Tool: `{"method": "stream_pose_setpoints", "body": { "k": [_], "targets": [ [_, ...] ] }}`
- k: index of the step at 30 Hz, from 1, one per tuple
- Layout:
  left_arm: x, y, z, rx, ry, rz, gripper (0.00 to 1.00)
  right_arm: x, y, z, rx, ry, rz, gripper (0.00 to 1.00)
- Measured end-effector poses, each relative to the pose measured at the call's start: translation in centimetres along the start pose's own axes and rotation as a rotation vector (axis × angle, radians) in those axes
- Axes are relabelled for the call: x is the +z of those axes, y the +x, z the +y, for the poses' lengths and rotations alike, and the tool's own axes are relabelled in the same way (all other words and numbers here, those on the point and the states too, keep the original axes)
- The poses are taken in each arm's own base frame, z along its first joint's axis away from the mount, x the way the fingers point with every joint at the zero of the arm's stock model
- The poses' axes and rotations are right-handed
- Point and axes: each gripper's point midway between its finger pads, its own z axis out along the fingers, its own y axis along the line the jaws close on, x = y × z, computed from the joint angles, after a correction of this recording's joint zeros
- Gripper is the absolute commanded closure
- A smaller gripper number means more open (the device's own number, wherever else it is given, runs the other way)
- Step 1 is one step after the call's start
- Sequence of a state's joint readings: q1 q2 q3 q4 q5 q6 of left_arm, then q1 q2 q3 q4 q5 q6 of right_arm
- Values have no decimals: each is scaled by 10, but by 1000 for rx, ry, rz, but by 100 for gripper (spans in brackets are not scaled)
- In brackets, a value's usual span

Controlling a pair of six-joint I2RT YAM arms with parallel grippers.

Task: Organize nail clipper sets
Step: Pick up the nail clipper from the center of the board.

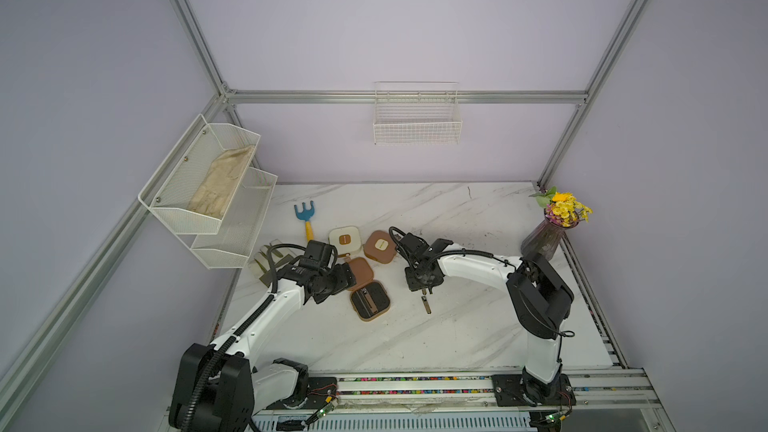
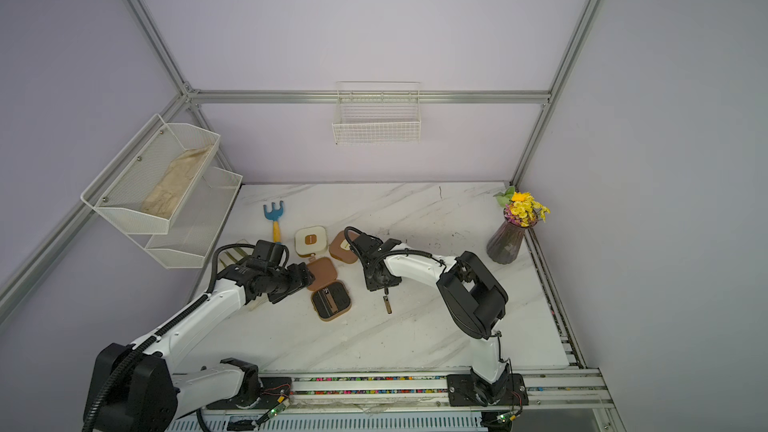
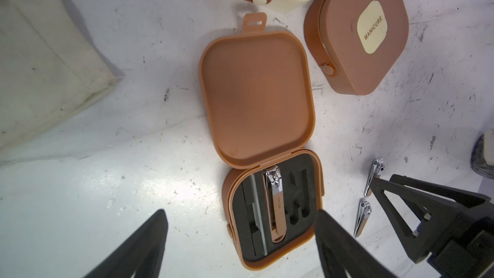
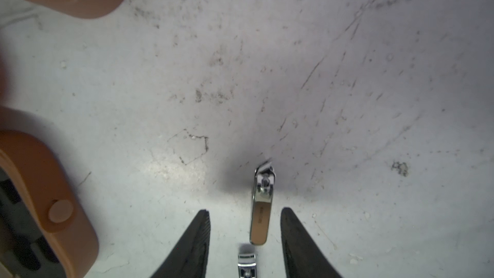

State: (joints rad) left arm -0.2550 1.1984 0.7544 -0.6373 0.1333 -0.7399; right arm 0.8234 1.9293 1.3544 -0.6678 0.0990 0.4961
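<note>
The right fingers [image 4: 192, 244] stand spread on either side of a bronze clipper [image 4: 259, 209], which lies flat on the tabletop [image 4: 347, 76]. Neither finger touches it, and it sits nearer one finger than the other. A second clipper [image 4: 246, 263] lies just beside its tail end. The danger is likely in the closing. The nearer finger would meet the thin, smooth metal first and could shove or spin it away, or the fingers could ride over its low edges and pinch nothing. A grip taken too far back could also catch or knock the second clipper. The open brown case [image 3: 256, 97] lies to the robot's left, with one stowed clipper [image 3: 276, 204] in its black foam [image 3: 302, 196]. A clipper dropped askew into those narrow slots would probably sit proud and block the lid. The left fingers [image 3: 144, 242] are spread and empty over that case, so the two arms could crowd each other.
</note>
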Motion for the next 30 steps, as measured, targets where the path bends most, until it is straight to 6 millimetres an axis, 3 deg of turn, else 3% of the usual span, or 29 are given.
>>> {"method": "stream_pose_setpoints", "body": {
  "k": [7,20,30],
  "targets": [
    [0,-3,-3,6,15,-9,15,1,-7,-3,38,-1,-3,59],
    [5,-4,-6,7,29,-8,16,12,12,-11,53,15,50,72],
    [7,-2,-5,6,26,0,16,15,16,-12,57,11,53,75]
  ]
}}
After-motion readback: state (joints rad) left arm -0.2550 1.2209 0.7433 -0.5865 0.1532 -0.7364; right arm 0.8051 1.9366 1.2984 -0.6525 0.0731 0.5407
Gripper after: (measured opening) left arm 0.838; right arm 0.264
